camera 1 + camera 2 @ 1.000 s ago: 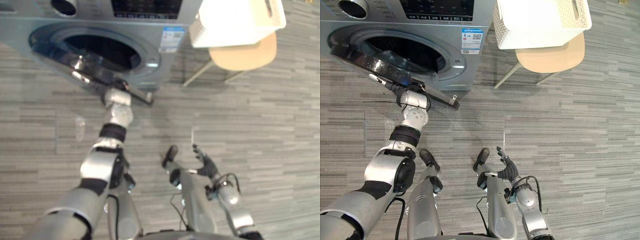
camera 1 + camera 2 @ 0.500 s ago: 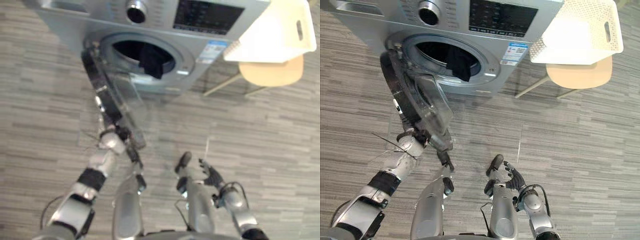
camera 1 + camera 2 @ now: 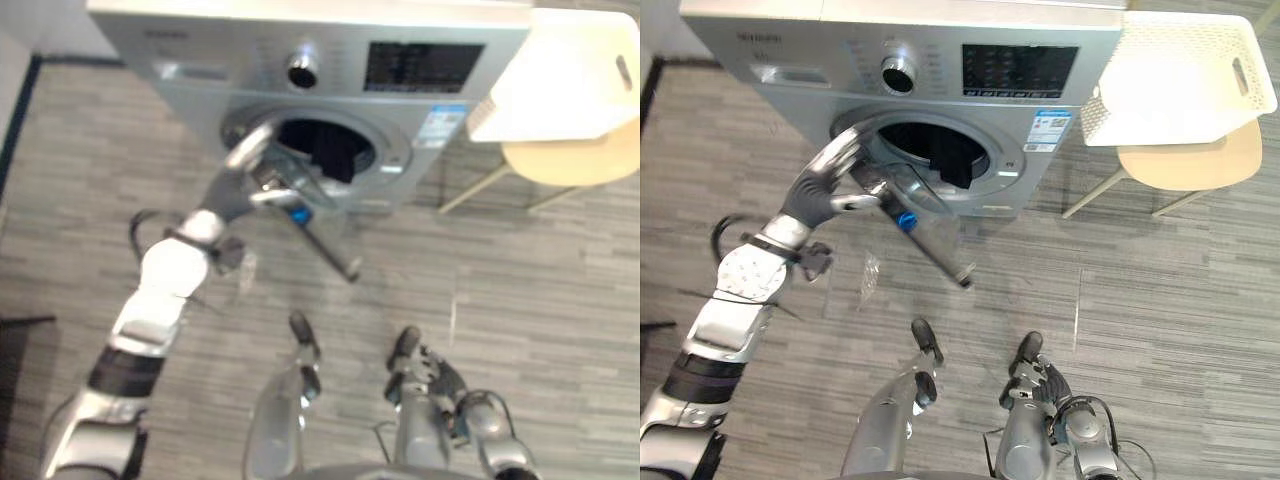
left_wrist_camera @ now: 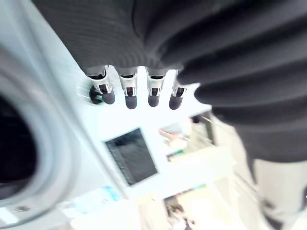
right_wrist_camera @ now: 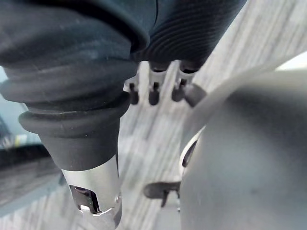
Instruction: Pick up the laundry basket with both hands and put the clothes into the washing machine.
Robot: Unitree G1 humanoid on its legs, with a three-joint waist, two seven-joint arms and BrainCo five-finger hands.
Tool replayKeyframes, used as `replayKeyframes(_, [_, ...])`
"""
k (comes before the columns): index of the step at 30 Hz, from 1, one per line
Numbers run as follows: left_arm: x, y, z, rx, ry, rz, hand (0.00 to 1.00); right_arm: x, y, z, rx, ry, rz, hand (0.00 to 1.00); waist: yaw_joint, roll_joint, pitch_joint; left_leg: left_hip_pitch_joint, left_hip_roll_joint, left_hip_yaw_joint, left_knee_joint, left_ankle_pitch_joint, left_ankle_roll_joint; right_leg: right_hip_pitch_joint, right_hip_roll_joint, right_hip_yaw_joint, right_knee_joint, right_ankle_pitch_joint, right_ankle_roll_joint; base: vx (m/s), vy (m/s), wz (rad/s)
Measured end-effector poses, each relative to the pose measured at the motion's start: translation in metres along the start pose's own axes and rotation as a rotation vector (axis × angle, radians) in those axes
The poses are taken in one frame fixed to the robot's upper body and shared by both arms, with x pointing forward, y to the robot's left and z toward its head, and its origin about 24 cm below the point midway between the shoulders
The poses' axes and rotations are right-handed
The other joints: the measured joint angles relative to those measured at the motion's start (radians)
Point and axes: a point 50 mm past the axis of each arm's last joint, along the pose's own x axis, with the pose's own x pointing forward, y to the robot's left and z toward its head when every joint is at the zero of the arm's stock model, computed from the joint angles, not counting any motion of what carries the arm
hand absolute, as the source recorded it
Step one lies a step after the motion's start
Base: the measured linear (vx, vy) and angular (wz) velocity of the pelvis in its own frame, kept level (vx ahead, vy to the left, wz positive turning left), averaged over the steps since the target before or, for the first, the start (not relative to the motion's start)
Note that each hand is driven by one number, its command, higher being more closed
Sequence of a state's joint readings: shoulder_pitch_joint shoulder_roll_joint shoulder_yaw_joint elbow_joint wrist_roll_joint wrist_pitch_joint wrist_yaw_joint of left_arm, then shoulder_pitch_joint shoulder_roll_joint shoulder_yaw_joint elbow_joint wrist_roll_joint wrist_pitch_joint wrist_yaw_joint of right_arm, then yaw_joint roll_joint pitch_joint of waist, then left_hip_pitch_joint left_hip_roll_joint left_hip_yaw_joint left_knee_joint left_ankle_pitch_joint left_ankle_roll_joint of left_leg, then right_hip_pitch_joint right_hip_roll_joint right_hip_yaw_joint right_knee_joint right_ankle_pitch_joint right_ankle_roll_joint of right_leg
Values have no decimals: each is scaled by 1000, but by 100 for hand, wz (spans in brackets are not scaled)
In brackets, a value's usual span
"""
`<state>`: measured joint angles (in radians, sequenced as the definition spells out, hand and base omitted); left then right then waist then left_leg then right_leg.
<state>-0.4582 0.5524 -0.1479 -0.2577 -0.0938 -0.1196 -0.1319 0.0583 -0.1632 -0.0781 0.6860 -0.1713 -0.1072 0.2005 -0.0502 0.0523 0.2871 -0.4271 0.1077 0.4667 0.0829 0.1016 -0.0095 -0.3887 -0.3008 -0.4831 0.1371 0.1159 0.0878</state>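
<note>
Basket (image 3: 1108,112) stands on a chair (image 3: 1190,165) just right of the washer (image 3: 940,65), well apart from both hands. It looks empty.

Left of the washer's opening, the left hand (image 3: 818,192) is raised against the hinge end of the door (image 3: 935,235), where the door's rim meets the opening. Its fingers (image 4: 129,93) are straight and side by side, pointing at the washer's front, and nothing sits between them and the thumb. The hand seems to touch the door's rim, but no finger curls round it.

The door stands open, hung from the left side of the opening, with its free edge swung out over the floor (image 3: 1160,290) in front of the washer. Inside the opening, a dark cloth (image 3: 950,160) hangs over the lower lip of the drum.

In front of the washer, low and well apart from it, the right hand (image 3: 1048,385) hangs over the floor. Its fingers (image 5: 153,96) are loose and hold nothing.
</note>
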Motion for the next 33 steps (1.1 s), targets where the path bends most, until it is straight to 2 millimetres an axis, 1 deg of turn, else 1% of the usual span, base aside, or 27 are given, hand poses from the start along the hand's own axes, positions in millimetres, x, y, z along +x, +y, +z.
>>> replayKeyframes(2, [7, 3, 7, 70, -36, 1, 0, -1, 0, -2, 1, 8, -2, 0, -15, 3, -2, 27, -1, 0, -14, 2, -3, 1, 8, 26, 1, 0, -1, 3, -31, -41])
replayKeyframes(3, [9, 2, 8, 89, -40, 1, 0, -3, -1, -6, 4, 21, -6, 0, -25, 12, -7, 34, -1, -4, -29, 7, -11, 1, 13, 27, 1, -3, -4, 3, -36, -33])
replayKeyframes(6, [9, 0, 3, 90, -18, 5, 0, -6, -5, -12, 19, 41, -25, 0, -23, 23, -14, 55, -4, -21, -77, 29, -42, 2, 23, 24, 1, -8, -10, 38, -46, -6])
replayKeyframes(7, [9, -1, -2, 80, 5, 7, 0, -6, -6, -13, 17, 45, -26, 0, -21, 28, -17, 57, -3, -38, -90, 38, -48, 2, 28, 16, 5, -13, -13, 40, -58, 10])
replayKeyframes(9, [5, -2, -15, 65, 63, 3, 0, -6, -8, -13, 15, 46, -32, 0, -18, 36, -22, 64, 0, -51, -112, 58, -43, 2, 35, 7, 14, -22, -16, 41, -55, 9])
replayKeyframes(10, [-2, -4, -30, 45, 135, -3, 0, -5, -8, -12, 16, 48, -31, 0, -17, 36, -23, 76, -1, -52, -125, 65, -38, 3, 34, 7, 28, -31, -16, 45, -34, 3])
replayKeyframes(12, [-21, -13, -61, -14, 292, 0, 0, -5, -8, -9, 17, 44, -32, 0, -18, 38, -23, 84, -1, -52, -126, 69, -33, 2, 30, 10, 48, -39, -12, 73, -43, -1])
replayKeyframes(13, [-40, -23, -80, -63, 407, -23, 0, -5, -8, -7, 16, 38, -32, 0, -21, 38, -23, 86, -1, -50, -127, 69, -33, -3, 27, 14, 56, -46, -10, 85, -50, -5])
replayKeyframes(14, [-60, -37, -99, -120, 525, -65, 0, -4, -9, -7, 13, 41, -33, 0, -22, 38, -23, 87, 1, -45, -127, 69, -33, -8, 25, 20, 63, -51, -8, 74, -48, -6])
replayKeyframes(15, [-71, -45, -106, -148, 578, -90, 0, -4, -9, -6, 11, 41, -34, 0, -21, 38, -23, 87, 2, -41, -127, 69, -33, -14, 23, 24, 70, -54, -10, 75, -50, -12])
replayKeyframes(16, [-93, -63, -117, -203, 674, -143, 0, -4, -10, -3, 7, 31, -35, 0, -20, 37, -23, 87, 3, -26, -129, 68, -33, -24, 23, 34, 73, -55, -10, 71, -46, -20])
replayKeyframes(17, [-112, -80, -123, -260, 744, -194, 0, -3, -10, 0, 2, 19, -36, 0, -20, 37, -23, 87, 4, -10, -131, 68, -33, -37, 25, 48, 73, -55, -10, 68, -42, -26])
replayKeyframes(19, [-129, -100, -124, -327, 800, -239, 0, -3, -12, 3, -7, 10, -38, 0, -20, 36, -23, 86, 6, 8, -131, 64, -36, -50, 29, 65, 71, -54, -10, 56, -43, -29])
replayKeyframes(20, [-136, -111, -122, -365, 812, -258, 0, -3, -13, 3, -14, 9, -37, 0, -20, 36, -23, 86, 12, 19, -131, 62, -34, -55, 35, 76, 67, -54, -12, 56, -60, -29])
replayKeyframes(21, [-138, -120, -121, -385, 816, -258, 0, -3, -13, 3, -14, 10, -37, 0, -25, 36, -23, 88, 19, 26, -131, 62, -35, -56, 43, 78, 64, -58, -18, 40, -57, -22])
replayKeyframes(23, [-139, -128, -120, -379, 824, -261, 0, -3, -13, 3, -14, 11, -37, 0, -25, 35, -22, 94, 31, 29, -131, 61, -35, -55, 55, 82, 65, -62, -24, 33, -71, -17])
replayKeyframes(25, [-144, -132, -126, -385, 856, -201, 0, -3, -13, 3, -15, 11, -38, 0, -22, 35, -23, 104, 43, 28, -129, 59, -38, -51, 59, 82, 76, -75, -32, 38, -70, -10])
replayKeyframes(27, [-160, -135, -138, -412, 954, -87, 0, -4, -13, -1, -24, 24, -37, 0, -21, 32, -21, 104, 56, 12, -79, 35, -41, -30, 61, 71, 100, -100, -30, 51, -86, 9])
replayKeyframes(28, [-173, -137, -144, -431, 1018, -30, 0, -5, -12, -4, -28, 38, -35, 0, -19, 31, -20, 104, 70, -5, -29, 17, -37, -7, 59, 56, 123, -115, -30, 91, -119, 43])
replayKeyframes(29, [-194, -141, -147, -450, 1106, 55, 0, -7, -12, -8, -27, 53, -41, 0, -15, 31, -20, 110, 87, -42, 43, -19, -34, 41, 51, 21, 166, -157, -27, 103, -128, 57])
replayKeyframes(30, [-204, -142, -146, -452, 1137, 79, 0, -9, -12, -10, -26, 58, -44, 0, -13, 29, -20, 113, 91, -63, 69, -32, -38, 63, 46, 6, 183, -175, -25, 111, -133, 90])
replayKeyframes(31, [-221, -146, -146, -460, 1195, 122, 0, -9, -12, -11, -27, 61, -56, 0, 2, 26, -20, 118, 91, -77, 103, -40, -34, 111, 29, -46, 218, -212, -22, 71, -57, 134])
replayKeyframes(32, [-234, -148, -144, -474, 1238, 170, 0, -11, -12, -19, -24, 92, -58, 0, 14, 18, -22, 113, 91, -50, 120, -47, -8, 163, -2, -126, 231, -241, -19, 48, -30, 155])
replayKeyframes(33, [-242, -148, -143, -475, 1263, 197, 0, -12, -13, -24, -21, 113, -63, 0, 16, 20, -28, 107, 98, -17, 149, -75, 30, 192, -13, -172, 232, -252, -21, 76, 52, 196])
